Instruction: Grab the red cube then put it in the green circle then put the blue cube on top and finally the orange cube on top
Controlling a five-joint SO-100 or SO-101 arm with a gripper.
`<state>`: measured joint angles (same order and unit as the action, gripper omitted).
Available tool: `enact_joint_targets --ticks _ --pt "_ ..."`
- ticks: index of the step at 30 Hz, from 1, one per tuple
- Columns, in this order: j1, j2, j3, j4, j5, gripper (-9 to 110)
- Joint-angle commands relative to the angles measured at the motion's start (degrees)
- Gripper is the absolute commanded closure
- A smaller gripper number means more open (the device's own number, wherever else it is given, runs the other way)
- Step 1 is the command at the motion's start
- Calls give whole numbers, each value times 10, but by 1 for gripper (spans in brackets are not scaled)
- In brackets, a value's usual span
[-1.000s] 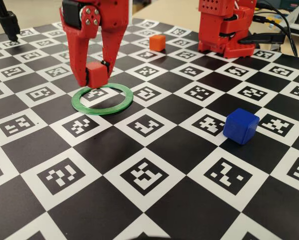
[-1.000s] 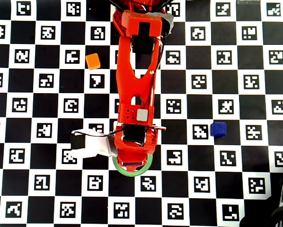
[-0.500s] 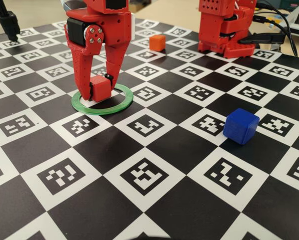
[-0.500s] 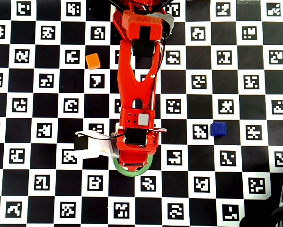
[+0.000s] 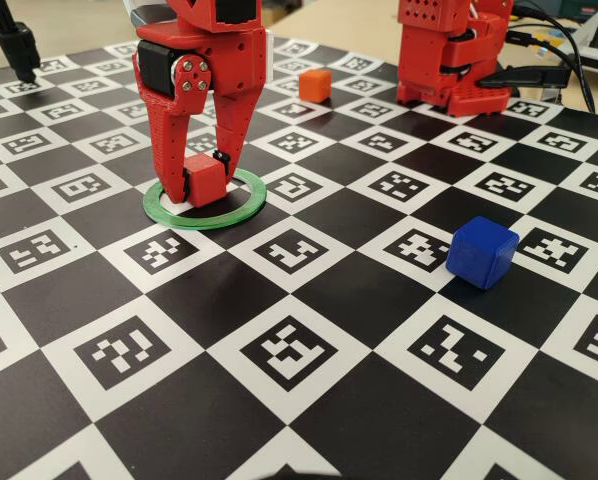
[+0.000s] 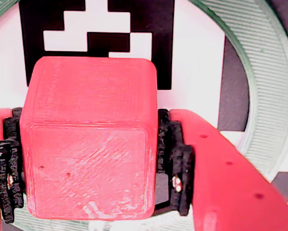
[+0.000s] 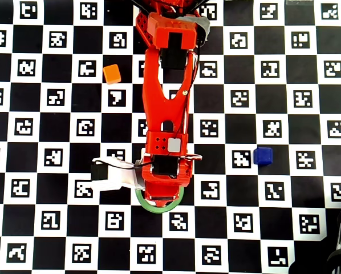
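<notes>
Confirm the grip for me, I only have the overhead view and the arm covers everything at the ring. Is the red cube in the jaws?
Observer: Yes. The wrist view shows the red cube clamped between the gripper pads, one on each side.
Operator: Is it over the ring?
Observer: In the fixed view the cube sits inside the green circle, low at the board; contact underneath is hard to tell.
Operator: Is the blue cube lying flat?
Observer: The fixed view shows the blue cube lying flat on the board.
Operator: Orange?
Observer: The orange cube sits flat, far behind, near the arm's base.
</notes>
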<state>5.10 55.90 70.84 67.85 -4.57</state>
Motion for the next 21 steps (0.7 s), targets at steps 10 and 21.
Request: enact_joint_targets --ticks 10,21 --pt "5 35 -9 13 12 57" --pt "16 76 -14 33 15 49"
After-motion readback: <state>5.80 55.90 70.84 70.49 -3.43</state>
